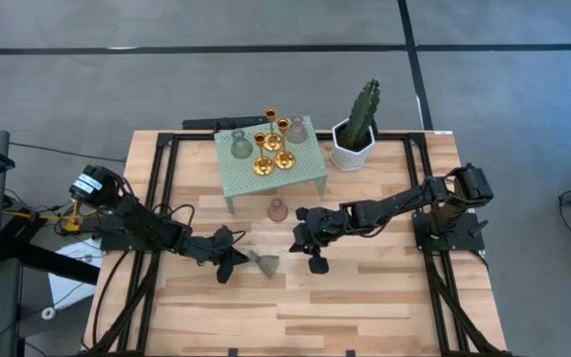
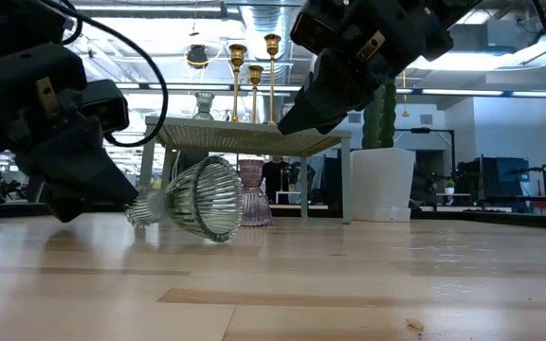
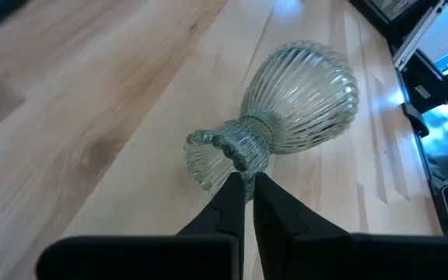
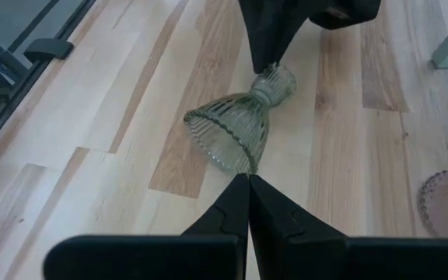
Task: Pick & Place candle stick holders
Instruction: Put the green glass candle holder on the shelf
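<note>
Ribbed grey-green glass, translucent, lies tipped on its side on the wooden worktop [image 1: 365,297]: this candle holder [image 1: 263,262] has a flared fluted base, a narrow beaded neck and a small frilled rim. The left hand [image 1: 234,260] sits at that rim with its fingers pressed together; in the left wrist view the tips meet at the neck, though whether they pinch a sliver of glass or only touch it is hard to make out. The low view hides the contact behind the dark hand.

The right hand [image 1: 314,260], fingers pressed together and empty, hovers just beside the fallen holder's base.

A pink holder [image 1: 277,209] stands upright on the worktop near the small green table [image 1: 305,169]. On that table stand three gold holders [image 1: 272,142], another grey-green one [image 1: 239,146] and a second pink one [image 1: 296,129], crowded enough that their bases overlap from above. A white pot with a cactus [image 1: 353,147] stands beside the table.

Bare boards stretch toward the near edge, well apart from everything.
</note>
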